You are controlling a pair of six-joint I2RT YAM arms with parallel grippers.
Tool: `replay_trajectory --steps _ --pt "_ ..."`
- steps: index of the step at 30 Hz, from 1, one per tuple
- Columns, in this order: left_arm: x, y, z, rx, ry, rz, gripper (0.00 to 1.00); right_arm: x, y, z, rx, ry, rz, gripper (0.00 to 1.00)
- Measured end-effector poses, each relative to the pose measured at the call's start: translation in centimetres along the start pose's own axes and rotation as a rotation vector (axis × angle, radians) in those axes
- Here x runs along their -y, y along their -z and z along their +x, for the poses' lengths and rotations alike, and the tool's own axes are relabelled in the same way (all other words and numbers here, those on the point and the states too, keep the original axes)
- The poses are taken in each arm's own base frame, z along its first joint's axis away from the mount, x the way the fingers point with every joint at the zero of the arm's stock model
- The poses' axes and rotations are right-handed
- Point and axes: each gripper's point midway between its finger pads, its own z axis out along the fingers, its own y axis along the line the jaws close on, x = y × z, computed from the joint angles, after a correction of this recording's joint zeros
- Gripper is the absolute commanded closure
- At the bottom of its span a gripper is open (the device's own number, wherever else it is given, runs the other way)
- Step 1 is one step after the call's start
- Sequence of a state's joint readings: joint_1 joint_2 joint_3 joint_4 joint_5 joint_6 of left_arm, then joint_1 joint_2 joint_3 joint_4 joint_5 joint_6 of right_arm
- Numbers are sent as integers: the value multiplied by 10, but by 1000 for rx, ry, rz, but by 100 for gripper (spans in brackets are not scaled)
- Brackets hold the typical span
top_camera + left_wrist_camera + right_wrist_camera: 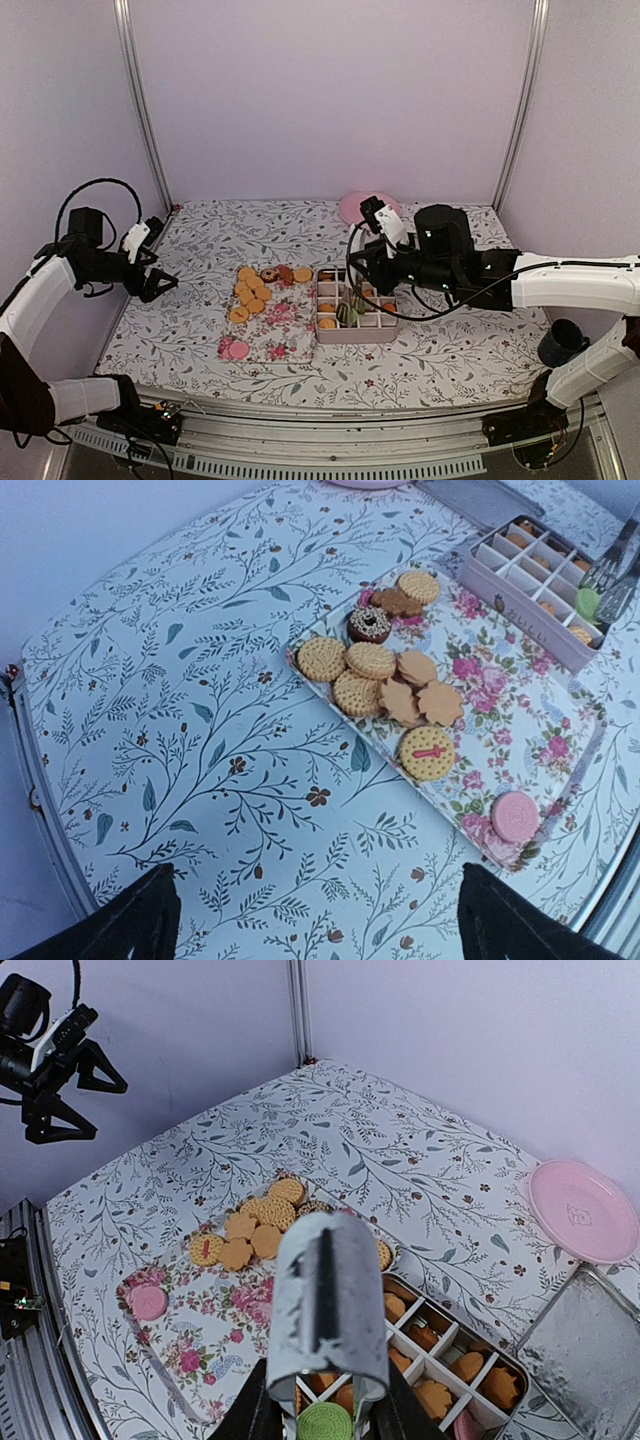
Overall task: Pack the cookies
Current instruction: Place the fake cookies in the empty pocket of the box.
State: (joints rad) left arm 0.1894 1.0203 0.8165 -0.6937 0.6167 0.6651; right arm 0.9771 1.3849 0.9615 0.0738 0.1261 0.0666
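Observation:
Golden cookies (252, 291) lie clustered on a floral tray (285, 335), with a dark brown one (369, 624) among them and a pink one (515, 815) at the tray's near end. A divided pink box (357, 336) right of the tray holds several cookies (468, 1365). My right gripper (325, 1412) is shut on tongs that hold a green cookie (325, 1424) and hangs over the box's left compartments. My left gripper (160, 285) hovers open and empty over the cloth, left of the tray.
A pink plate (362, 206) sits at the back of the table. A grey metal lid (585, 1345) lies beside the box. A dark cup (560, 343) stands at the far right. The table carries a leaf-patterned cloth (200, 730).

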Motion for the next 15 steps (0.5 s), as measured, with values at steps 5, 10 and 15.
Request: replay_trajectory --steps 5,10,15 --pt "0 0 0 0 0 0 3 0 0 1 -3 1 0 65" --pt "0 0 0 0 0 0 3 -1 0 2 -7 0 -8 59" --pt "0 0 0 0 0 -1 3 -3 0 1 -7 -1 -17 59"
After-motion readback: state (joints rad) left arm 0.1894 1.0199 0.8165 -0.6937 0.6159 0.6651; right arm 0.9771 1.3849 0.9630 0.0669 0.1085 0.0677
